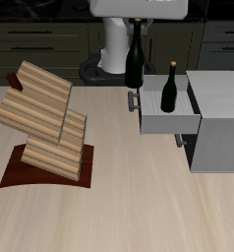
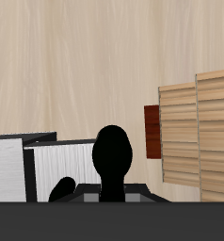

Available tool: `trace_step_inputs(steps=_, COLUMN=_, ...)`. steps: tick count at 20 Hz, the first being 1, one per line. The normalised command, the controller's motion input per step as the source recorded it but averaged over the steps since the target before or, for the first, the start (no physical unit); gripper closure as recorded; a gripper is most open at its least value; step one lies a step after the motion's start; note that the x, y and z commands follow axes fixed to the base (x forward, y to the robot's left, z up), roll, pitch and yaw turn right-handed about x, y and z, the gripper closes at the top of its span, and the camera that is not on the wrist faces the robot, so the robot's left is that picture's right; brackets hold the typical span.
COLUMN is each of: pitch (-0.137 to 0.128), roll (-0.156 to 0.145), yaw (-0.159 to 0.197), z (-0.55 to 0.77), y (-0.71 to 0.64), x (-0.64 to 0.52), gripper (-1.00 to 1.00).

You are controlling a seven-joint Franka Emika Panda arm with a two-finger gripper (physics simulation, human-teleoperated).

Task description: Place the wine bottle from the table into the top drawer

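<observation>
My gripper (image 1: pixel 136 24) is shut on the neck of a wine bottle (image 1: pixel 135 61) and holds it upright in the air, beside the handle end of the open top drawer (image 1: pixel 156 120). The bottle hangs over the table (image 1: pixel 139 197) near its back edge. In the wrist view it is the black shape (image 2: pixel 112 162) straight below the gripper, with the drawer's pale interior (image 2: pixel 62 162) beside it. A second, look-alike bottle (image 1: pixel 170 89) stands upright in the open drawer; its dark edge shows in the wrist view (image 2: pixel 61 189).
The grey cabinet (image 1: pixel 222 133) stands beside the drawer, with the lower drawer's handle (image 1: pixel 180 141) below. A slatted wooden rack (image 1: pixel 45 118) on a dark red base (image 1: pixel 30 175) stands on the table's other side; it also shows in the wrist view (image 2: pixel 194 132).
</observation>
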Motion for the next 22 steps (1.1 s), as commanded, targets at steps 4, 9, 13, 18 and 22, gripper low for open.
trace_step_inputs(steps=4, pitch=0.006, roll=-0.031, yaw=0.000, z=-0.02, y=-0.20, x=-0.04, gripper=1.00)
trace_step_inputs(steps=9, pitch=0.010, roll=-0.041, yaw=-0.016, z=-0.02, y=-0.26, x=-0.09, gripper=1.00)
trace_step_inputs(steps=13, pitch=0.033, roll=-0.017, yaw=-0.007, z=-0.08, y=-0.09, x=-0.03, gripper=1.00)
trace_step_inputs(steps=18, pitch=0.060, roll=-0.058, yaw=-0.019, z=-0.07, y=-0.10, x=-0.09, gripper=1.00)
trace_step_inputs(steps=22, pitch=0.006, roll=-0.024, yaw=0.029, z=0.10, y=0.08, x=-0.29, gripper=1.00)
